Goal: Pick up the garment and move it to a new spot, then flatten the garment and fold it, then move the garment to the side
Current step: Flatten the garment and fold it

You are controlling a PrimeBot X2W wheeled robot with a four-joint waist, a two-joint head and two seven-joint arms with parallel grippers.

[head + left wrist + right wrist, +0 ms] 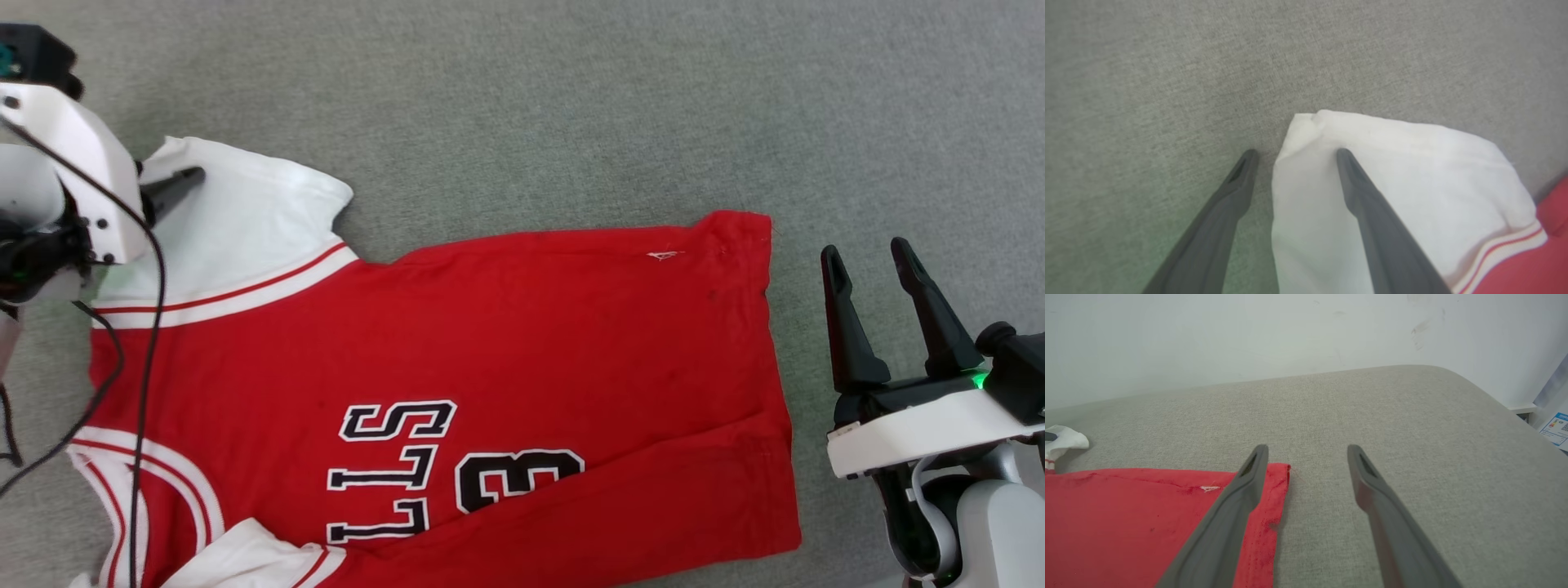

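Handling first: we judge the red jersey-style T-shirt with white short sleeves (490, 343) to be light, soft and limp. It is likely to sag and crease wherever it is unsupported, so it wants taking by two well-separated edges; the sleeve cuff and the hem corner are the obvious holds. It lies nearly flat on the grey woven fabric surface (571, 98), across the lower left and centre of the head view, with the hem toward the right and the collar at the lower left. We note red-and-white striped trim at the sleeve seam, black lettering edged in white with a numeral on the chest, and a fold along the lower edge. The left gripper (1296, 153) stands parted, one finger over the upper white sleeve (1412, 163), the other over bare surface. The right gripper (865, 249) is spread wide, holding nothing, just beside the hem at the right.
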